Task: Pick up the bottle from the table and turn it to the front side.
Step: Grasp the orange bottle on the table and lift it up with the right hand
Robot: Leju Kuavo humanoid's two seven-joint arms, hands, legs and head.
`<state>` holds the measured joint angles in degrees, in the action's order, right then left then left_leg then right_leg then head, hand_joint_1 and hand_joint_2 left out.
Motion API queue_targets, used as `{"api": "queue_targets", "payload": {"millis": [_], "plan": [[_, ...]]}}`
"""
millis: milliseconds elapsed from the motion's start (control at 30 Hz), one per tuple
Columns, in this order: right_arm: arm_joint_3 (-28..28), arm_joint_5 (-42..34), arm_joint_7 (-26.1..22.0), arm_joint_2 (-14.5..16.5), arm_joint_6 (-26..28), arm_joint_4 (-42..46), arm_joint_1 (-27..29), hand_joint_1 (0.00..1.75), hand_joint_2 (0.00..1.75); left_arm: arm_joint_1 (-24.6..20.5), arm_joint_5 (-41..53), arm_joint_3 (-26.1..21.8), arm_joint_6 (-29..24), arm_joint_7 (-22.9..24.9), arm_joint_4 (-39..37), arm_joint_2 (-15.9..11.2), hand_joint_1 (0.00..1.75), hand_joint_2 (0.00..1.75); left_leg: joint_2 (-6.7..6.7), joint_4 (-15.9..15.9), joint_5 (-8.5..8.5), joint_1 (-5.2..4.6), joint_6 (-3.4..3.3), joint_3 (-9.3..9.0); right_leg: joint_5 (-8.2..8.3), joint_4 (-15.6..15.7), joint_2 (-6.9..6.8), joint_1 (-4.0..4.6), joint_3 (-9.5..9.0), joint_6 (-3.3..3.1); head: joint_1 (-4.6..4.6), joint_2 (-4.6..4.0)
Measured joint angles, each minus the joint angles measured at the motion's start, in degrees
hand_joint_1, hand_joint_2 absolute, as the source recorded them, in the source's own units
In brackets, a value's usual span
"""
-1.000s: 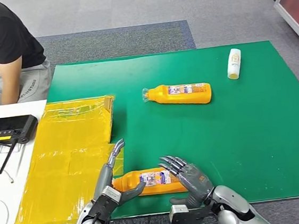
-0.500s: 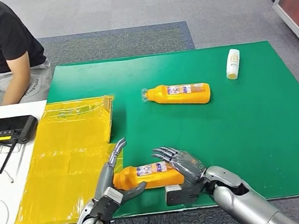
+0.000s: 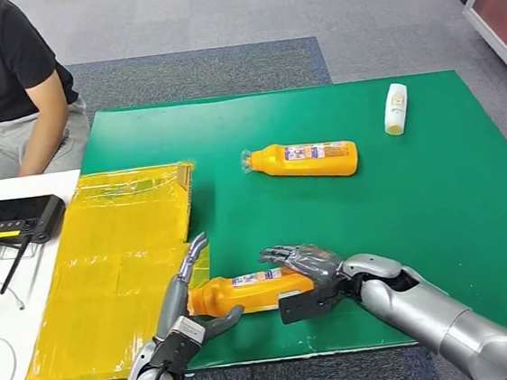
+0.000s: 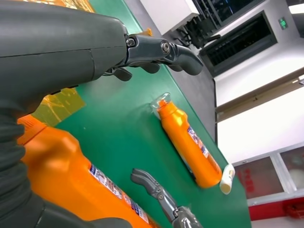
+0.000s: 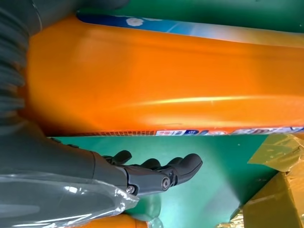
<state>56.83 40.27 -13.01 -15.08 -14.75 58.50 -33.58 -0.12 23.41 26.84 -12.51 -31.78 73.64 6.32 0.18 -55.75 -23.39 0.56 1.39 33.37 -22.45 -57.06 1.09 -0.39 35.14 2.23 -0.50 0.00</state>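
While the green mat (image 3: 446, 224) spans mid-frame, near orange bottle (image 3: 251, 292) lies on its side at lower centre, contents not discernible. Right hand (image 3: 303, 262) is open at its base end; left hand (image 3: 188, 310), fingers spread wide, brackets the neck without closing.

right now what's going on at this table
A humanoid robot is working on the near orange bottle, which lies on its side at the front edge of the green mat. Its right hand is open at the bottle's base end, and its left hand brackets the neck end with fingers spread. A second orange bottle and a small white bottle lie farther back. Yellow bags sit to the left, and a person sits at the far corner.
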Motion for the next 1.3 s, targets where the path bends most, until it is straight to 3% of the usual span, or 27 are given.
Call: {"api": "queue_targets", "payload": {"millis": [733, 1000, 1300], "plan": [[4.87, -1.62, -0.62, -1.28, 8.3, 1.92, 0.49, 0.0, 1.75, 0.06, 0.0, -0.04, 0.21, 0.02, 0.0, -1.19, 0.0, 1.75, 0.0, 0.0, 0.03, 0.0, 0.04, -0.02, 0.05, 0.0, 0.01, 0.0, 0.01, -0.03, 0.0, 0.0], [4.08, 0.53, -1.06, -2.72, 12.36, 5.56, 4.29, 0.0, 1.75, -0.25, 0.04, -0.02, 1.11, 0.02, 0.0, -1.08, 0.0, 1.75, 0.0, 0.0, 0.01, 0.0, 0.02, 0.0, 0.04, 0.01, 0.0, 0.0, 0.04, -0.02, 0.01, 0.0], [-1.94, 5.55, -1.64, -3.48, 17.83, 10.87, 13.15, 0.0, 1.75, -0.35, 0.88, -0.02, 2.37, 0.04, 0.0, -0.72, 0.0, 1.75, -0.01, 0.0, -0.04, 0.0, 0.01, 0.04, -0.02, 0.01, 0.0, 0.0, 0.04, 0.01, 0.0, 0.0]]}}
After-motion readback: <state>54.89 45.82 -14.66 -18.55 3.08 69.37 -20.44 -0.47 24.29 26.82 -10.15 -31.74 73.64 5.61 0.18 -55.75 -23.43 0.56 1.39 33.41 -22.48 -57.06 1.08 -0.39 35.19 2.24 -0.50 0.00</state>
